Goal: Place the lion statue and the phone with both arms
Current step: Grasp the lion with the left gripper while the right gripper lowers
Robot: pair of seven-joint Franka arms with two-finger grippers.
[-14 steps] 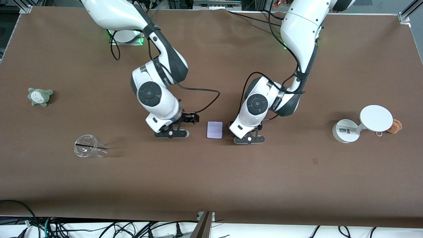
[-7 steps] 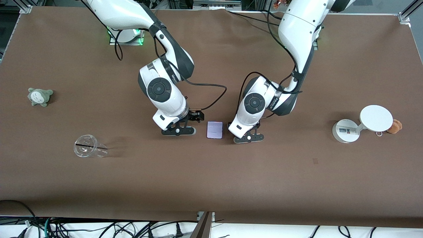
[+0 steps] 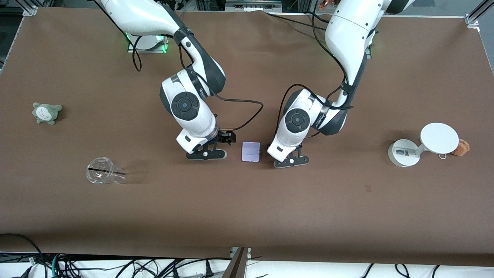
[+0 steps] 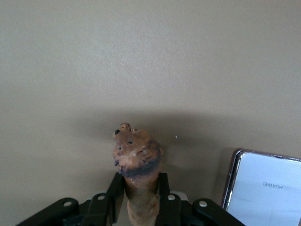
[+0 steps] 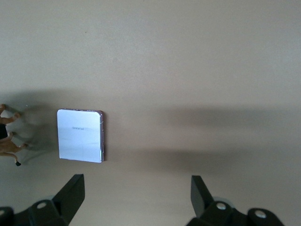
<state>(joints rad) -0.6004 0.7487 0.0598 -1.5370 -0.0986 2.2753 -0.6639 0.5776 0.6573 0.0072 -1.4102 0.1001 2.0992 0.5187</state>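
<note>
Item 1. Left gripper (image 3: 291,162): hanging low over the desk (image 3: 247,208), just beside the phone on the side toward the left arm's end of the desk. In the left wrist view its two black fingers (image 4: 115,195) are pressing in on the body of the lion statue, one on each flank.

Item 2. Lion statue (image 4: 137,157): orange-brown figurine with a darker band at the neck, sitting between the left gripper's fingers, its head sticking out past the fingertips over bare desk. In the right wrist view only its legs and thin dark tail are showing at the frame's edge.

Item 3. Phone (image 3: 251,151): pale lavender, nearly square, lying flat on the desk between the two grippers and untouched by either. In the right wrist view it is lying ahead of the right fingers and off to one side, outside the gap between them.

Item 4. Right gripper (image 3: 205,155): hovering well above the desk just beside the phone, toward the right arm's end; its fingers (image 5: 70,194) are standing wide apart with only bare desk between them.

Item 5. Other pieces, all well apart from both sets of fingers: clear plastic cup (image 3: 102,175) lying on its side; grey-green plush toy (image 3: 46,112); white round-based stand (image 3: 422,146); brown plush bear (image 3: 461,148) touching the stand.
</note>
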